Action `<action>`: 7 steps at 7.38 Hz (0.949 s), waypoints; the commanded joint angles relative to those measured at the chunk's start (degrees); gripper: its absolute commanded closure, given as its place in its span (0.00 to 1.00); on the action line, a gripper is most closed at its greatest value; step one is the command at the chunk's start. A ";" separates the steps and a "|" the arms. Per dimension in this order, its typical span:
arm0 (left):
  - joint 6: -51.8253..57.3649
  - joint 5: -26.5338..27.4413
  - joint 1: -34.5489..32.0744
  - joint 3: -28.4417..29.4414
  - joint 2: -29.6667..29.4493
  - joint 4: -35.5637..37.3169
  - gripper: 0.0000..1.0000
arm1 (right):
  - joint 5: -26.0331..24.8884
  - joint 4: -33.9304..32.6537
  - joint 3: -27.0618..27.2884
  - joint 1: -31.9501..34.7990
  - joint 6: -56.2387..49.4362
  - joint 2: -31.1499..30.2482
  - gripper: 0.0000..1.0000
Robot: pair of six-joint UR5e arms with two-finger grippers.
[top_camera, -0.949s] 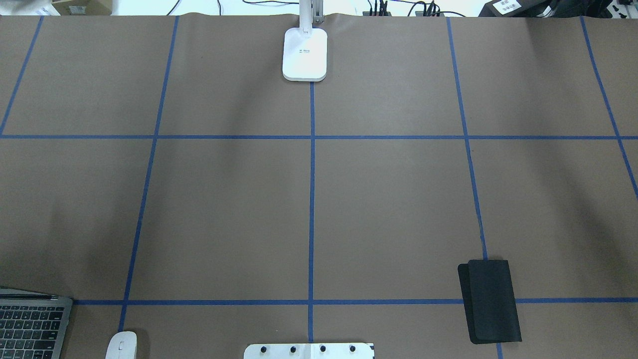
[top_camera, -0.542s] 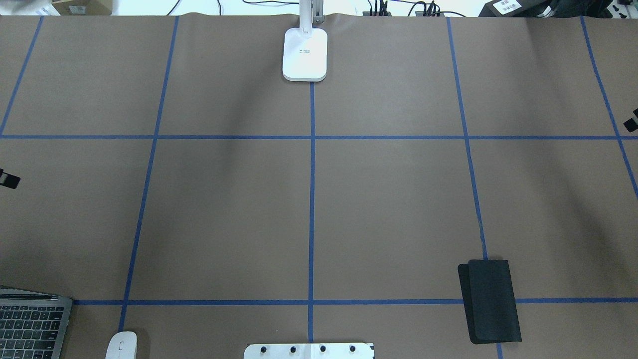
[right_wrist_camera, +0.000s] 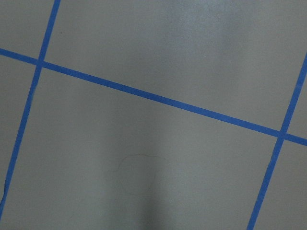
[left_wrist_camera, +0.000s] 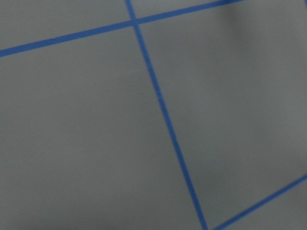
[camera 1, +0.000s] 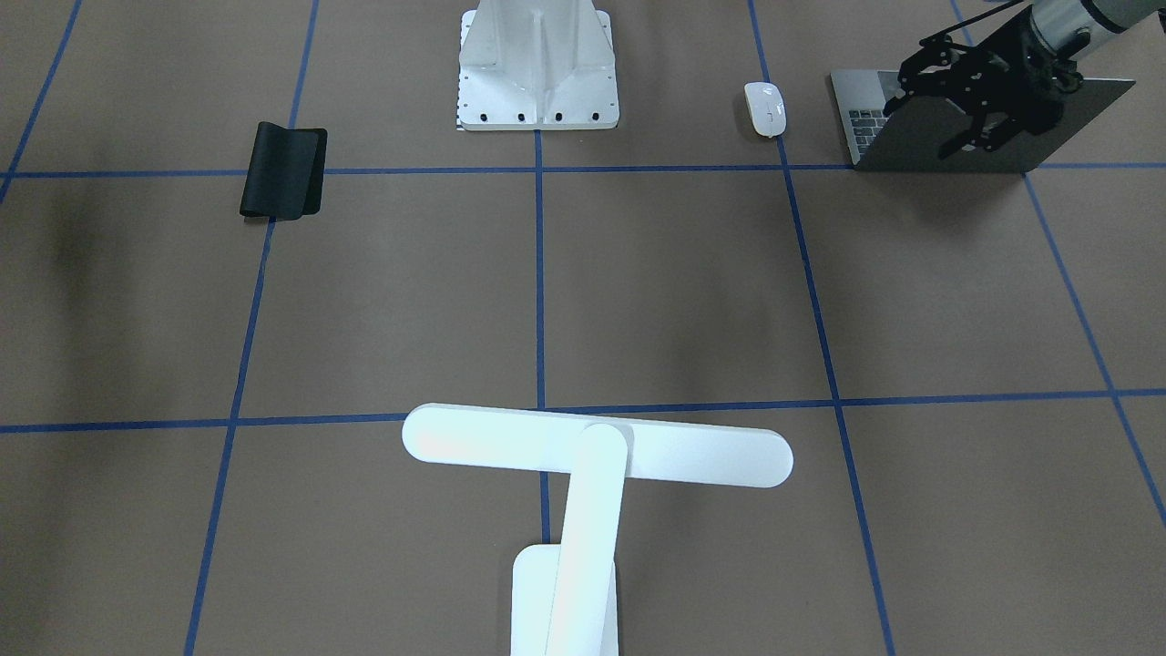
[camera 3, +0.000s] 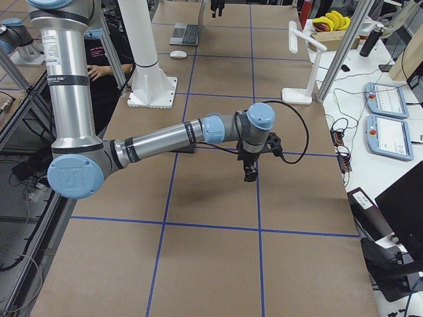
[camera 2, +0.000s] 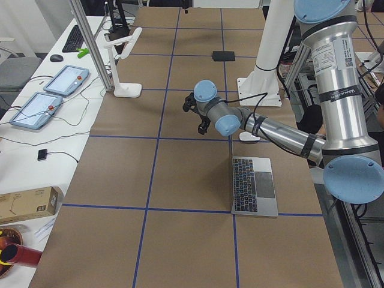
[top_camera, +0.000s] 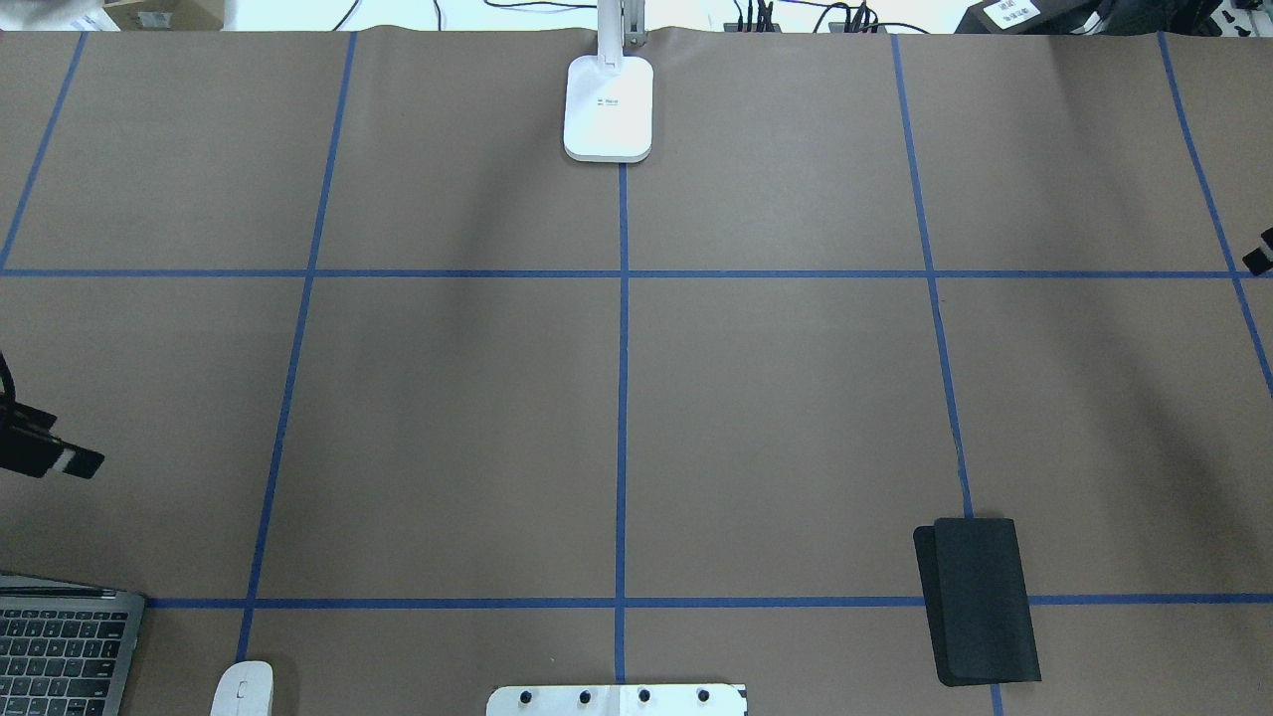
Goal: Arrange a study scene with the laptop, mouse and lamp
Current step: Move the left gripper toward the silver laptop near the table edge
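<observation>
Nothing is set up yet, so this looks like the opening reach. Left of the pedestal [top_camera: 617, 699], the left gripper [camera 1: 931, 115] hovers near the open laptop [top_camera: 60, 646], jaws spread and empty; the mouse [top_camera: 242, 689] lies nearer the pedestal. The lamp [camera 1: 597, 446] stands straight across from it. To its right lies the black mat [top_camera: 980, 600], and farther out hangs the right gripper [camera 3: 250, 173], also open. Next, probably, a careful descent onto the laptop's edge

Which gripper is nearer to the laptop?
Left. The left gripper hovers just beyond the laptop lid; the right gripper hangs far away, over the table's other end.
</observation>
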 commanded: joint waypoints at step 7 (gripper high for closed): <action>22.51 -2.58 3.21 -0.29 9.76 -3.80 0.00 | -0.03 0.09 0.02 -0.12 -0.02 -0.03 0.01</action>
